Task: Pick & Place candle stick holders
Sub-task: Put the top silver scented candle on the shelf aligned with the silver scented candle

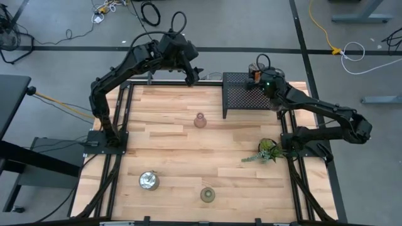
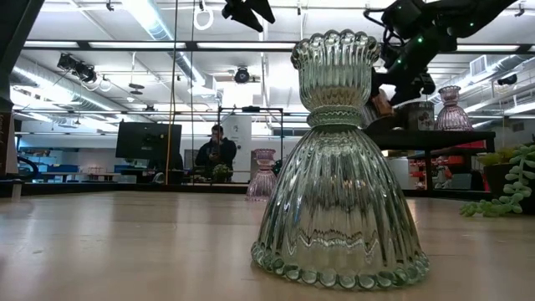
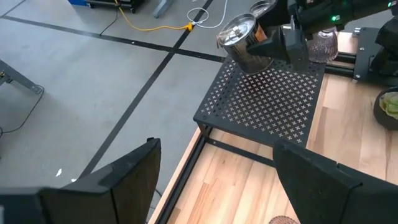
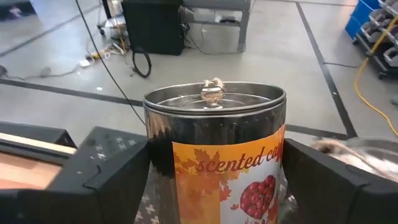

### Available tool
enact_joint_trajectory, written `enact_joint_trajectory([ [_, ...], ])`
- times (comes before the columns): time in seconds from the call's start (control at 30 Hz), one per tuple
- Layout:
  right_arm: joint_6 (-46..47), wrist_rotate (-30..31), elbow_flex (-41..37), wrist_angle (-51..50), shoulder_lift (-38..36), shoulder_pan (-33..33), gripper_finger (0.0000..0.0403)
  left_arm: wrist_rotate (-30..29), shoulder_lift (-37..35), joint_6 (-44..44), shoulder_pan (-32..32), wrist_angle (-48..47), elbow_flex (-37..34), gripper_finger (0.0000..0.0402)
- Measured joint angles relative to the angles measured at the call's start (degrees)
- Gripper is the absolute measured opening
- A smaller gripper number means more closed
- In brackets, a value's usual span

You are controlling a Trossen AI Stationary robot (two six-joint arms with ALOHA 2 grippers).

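Observation:
My right gripper is at about the middle of the black mesh rack's far edge, shut on a shiny silver candle stick holder with an orange "scented" label. A pinkish glass holder stands on the rack beside it. On the table stand another pinkish holder in the middle, a silver one near left, and an olive-green one at the near edge. My left gripper hangs open above the table's far edge, touching nothing. My right gripper pinches the silver holder's round side wall between its two fingers, one finger on each side, about halfway up. The fingers come nearly level from the table's right. The holder leans a little over the middle of the rack's far edge; whether its bottom is clear of the mesh I cannot tell.
A leafy plant stands in a dark pot at the table's right edge. The rack stands on legs at the far right of the table. A second silver rim shows close beside the held holder. Bare wood lies between the holders.

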Motion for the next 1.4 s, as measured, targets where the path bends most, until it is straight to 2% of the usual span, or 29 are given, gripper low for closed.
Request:
enact_joint_trajectory([
  [0.43,1.1,1.1,0.0,-0.9,0.0,-0.6,0.0343,0.0,0.0,0.0,-0.1,0.2,0.0,0.0309],
  [0.7,0.9,1.4,0.0,2.4,0.1,-0.6,0.0343,2.4,0.0,-0.1,-0.2,0.1,0.0,0.0309],
  [0.9,-2.1,0.5,0.0,2.6,0.1,-0.5,0.0343,2.4,0.0,0.0,-0.1,0.1,0.0,0.0309],
  [1.17,-4.6,-4.3,0.0,2.2,0.1,-0.6,0.0343,2.4,0.0,0.0,-0.1,0.1,0.0,0.0309],
  [1.33,-4.4,-3.3,0.0,2.2,0.1,-0.5,0.0343,2.4,0.0,0.0,-0.1,0.1,0.0,0.0309],
  [1.4,-1.3,-1.8,0.0,2.0,0.1,-0.6,0.0343,2.4,0.0,0.0,-0.1,0.1,0.0,0.0309],
])
